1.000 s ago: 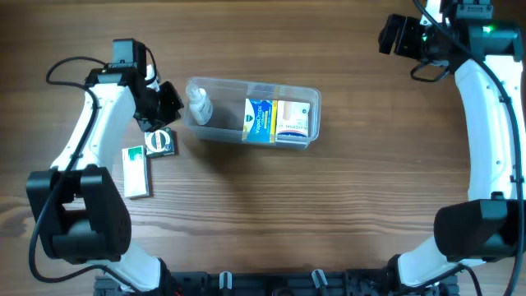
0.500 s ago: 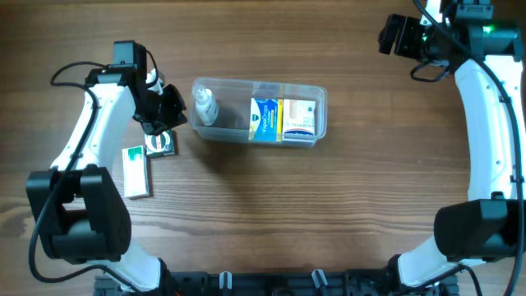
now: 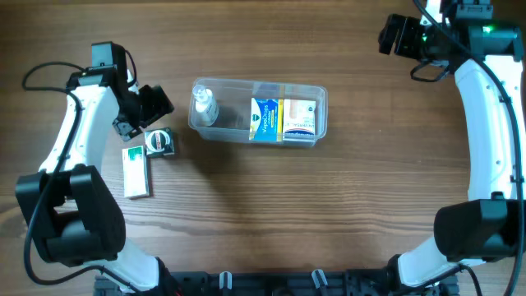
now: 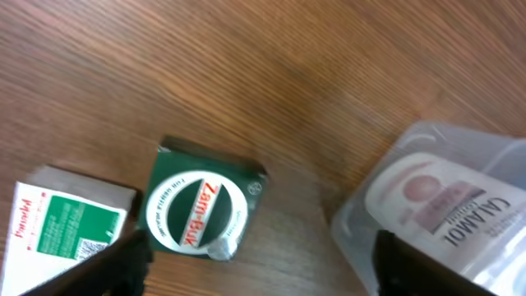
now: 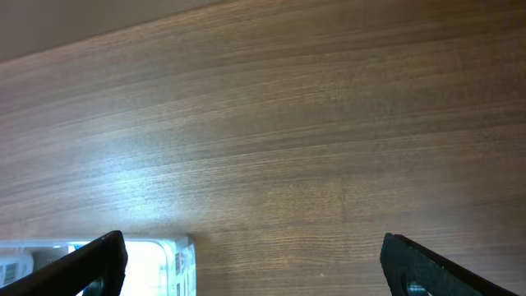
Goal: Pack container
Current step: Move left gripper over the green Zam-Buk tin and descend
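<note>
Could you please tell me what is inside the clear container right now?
The container holds a small clear bottle at its left end, then a blue box beside a white box. Anything beneath the boxes is hidden.

Wooden table, container, green box, white carton

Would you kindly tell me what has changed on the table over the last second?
The container shifted slightly toward the right arm's side. The left pincer, open, then drew back away from it. The right pincer, the Zam-Buk box and the green-and-white box stayed put.
</note>
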You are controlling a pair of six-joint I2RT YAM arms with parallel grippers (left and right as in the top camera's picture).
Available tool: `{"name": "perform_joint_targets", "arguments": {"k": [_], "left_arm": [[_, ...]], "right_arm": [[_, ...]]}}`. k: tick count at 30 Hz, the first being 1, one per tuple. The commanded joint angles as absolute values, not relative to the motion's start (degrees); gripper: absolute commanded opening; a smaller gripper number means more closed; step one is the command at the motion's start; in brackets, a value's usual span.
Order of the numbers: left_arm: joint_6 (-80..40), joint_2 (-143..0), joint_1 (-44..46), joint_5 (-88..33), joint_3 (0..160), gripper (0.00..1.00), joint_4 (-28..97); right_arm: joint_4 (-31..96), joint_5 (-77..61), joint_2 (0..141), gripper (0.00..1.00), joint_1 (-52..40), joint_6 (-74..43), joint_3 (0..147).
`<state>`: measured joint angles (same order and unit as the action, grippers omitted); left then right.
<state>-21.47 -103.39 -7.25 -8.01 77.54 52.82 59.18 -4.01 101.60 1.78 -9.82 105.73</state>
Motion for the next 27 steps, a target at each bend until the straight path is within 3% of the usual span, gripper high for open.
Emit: {"name": "perform_joint_targets", "arguments": {"k": [1, 7, 15, 27], "left_arm": [[-21.41, -101.91, -7.42, -1.78, 77.91, 0.97, 50.13], [-20.97, -101.91, -7.42, 2.31, 77.91, 0.99, 44.56], [-19.64, -101.91, -7.42, 3.14, 77.91, 1.00, 46.09], [-19.92, -101.89, -7.14, -2.52, 77.91, 0.99, 58.24]], "right_arm": [[59.16, -3.88, 101.47, 1.00, 1.80, -10.50, 106.17], [59.16, -3.88, 101.47, 1.00, 1.80, -10.52, 106.17], [59.16, -3.88, 101.49, 1.00, 1.80, -10.52, 106.17], [59.16, -3.88, 101.49, 1.00, 1.80, -10.52, 106.17]]}}
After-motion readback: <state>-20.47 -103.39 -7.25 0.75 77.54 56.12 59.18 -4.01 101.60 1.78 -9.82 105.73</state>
